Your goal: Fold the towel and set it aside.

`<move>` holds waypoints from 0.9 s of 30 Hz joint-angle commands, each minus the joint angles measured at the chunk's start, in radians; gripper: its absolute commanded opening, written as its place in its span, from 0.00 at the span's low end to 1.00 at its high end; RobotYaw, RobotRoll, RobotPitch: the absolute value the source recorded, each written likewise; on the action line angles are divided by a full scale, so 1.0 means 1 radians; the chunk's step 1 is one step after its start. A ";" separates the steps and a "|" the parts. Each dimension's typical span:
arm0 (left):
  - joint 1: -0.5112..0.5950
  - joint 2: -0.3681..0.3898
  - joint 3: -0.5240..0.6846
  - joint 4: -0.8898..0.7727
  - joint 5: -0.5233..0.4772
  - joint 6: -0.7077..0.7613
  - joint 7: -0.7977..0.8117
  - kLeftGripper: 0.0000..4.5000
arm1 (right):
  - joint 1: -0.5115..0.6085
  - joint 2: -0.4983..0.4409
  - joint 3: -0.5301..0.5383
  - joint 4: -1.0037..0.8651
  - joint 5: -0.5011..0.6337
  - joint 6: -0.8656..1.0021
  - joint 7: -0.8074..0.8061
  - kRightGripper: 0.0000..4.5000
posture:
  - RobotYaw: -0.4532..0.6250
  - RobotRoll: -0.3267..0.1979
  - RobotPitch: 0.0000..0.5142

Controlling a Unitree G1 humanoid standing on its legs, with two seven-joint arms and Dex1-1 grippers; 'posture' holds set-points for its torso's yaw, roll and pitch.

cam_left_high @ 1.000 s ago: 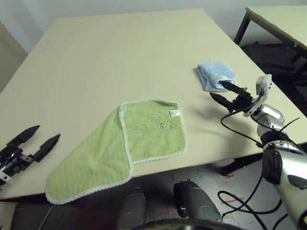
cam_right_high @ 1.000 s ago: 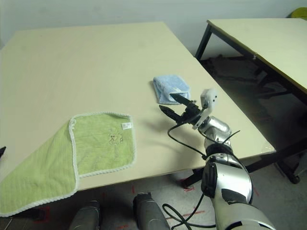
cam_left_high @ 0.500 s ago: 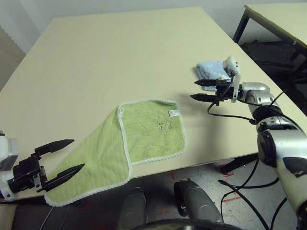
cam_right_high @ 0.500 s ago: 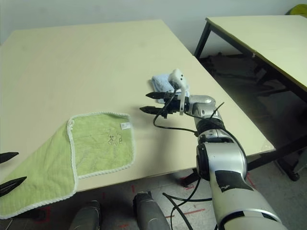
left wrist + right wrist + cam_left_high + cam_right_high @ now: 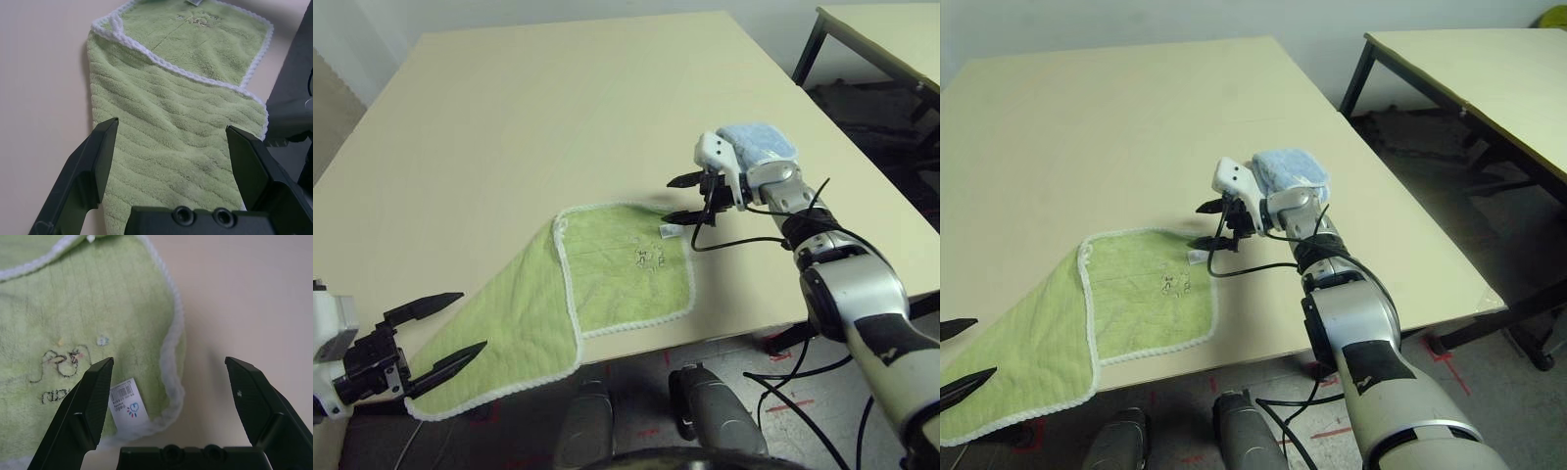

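The light green towel (image 5: pixel 607 274) lies partly folded near the table's front edge, its left part doubled over, the right part flat with the white tag (image 5: pixel 124 404) and dark logo (image 5: pixel 58 362) facing up. My right gripper (image 5: pixel 670 200) hovers open over the towel's far right corner, the tag between its fingers (image 5: pixel 93 396) in the right wrist view. My left gripper (image 5: pixel 470 320) is open at the towel's near left end, fingers (image 5: pixel 98 161) straddling the ribbed folded-over part (image 5: pixel 181 132). Neither gripper holds anything.
A light blue folded cloth (image 5: pixel 759 142) lies just behind my right wrist. A black cable (image 5: pixel 744 240) loops off that wrist. A second table (image 5: pixel 891 39) stands at the far right. The towel's near left corner reaches the table's front edge (image 5: pixel 734 333).
My right gripper swung left from beside the blue cloth to above the towel's tagged corner. My left gripper came in from the table's left edge toward the towel's near end.
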 commanded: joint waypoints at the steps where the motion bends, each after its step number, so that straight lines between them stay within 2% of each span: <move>1: -0.002 0.004 -0.001 -0.004 0.021 -0.019 0.000 1.00 | 0.005 0.018 0.030 0.001 -0.032 0.010 -0.020 1.00 | 0.42 0.62 0.24; 5: -0.010 0.008 -0.008 -0.004 0.034 -0.030 -0.001 1.00 | 0.001 0.032 0.038 0.010 -0.045 0.041 -0.043 1.00 | 0.42 0.62 0.25; 8: -0.014 0.011 -0.011 -0.004 0.043 -0.039 -0.002 1.00 | 0.003 0.046 0.048 0.015 -0.062 0.055 -0.075 0.89 | 0.42 0.62 0.25; 19: -0.006 0.012 -0.003 -0.022 0.054 -0.054 0.000 1.00 | -0.005 0.068 0.038 0.014 -0.057 0.079 -0.137 0.02 | 0.43 0.62 0.25; 23: -0.007 0.011 -0.005 -0.015 0.052 -0.051 0.000 1.00 | -0.022 0.063 0.030 0.012 -0.048 0.088 -0.123 0.01 | 0.42 0.62 0.26; 27: -0.015 0.009 -0.011 -0.006 0.051 -0.050 0.002 1.00 | -0.064 0.037 0.028 0.004 -0.034 0.117 -0.017 0.01 | 0.42 0.62 0.26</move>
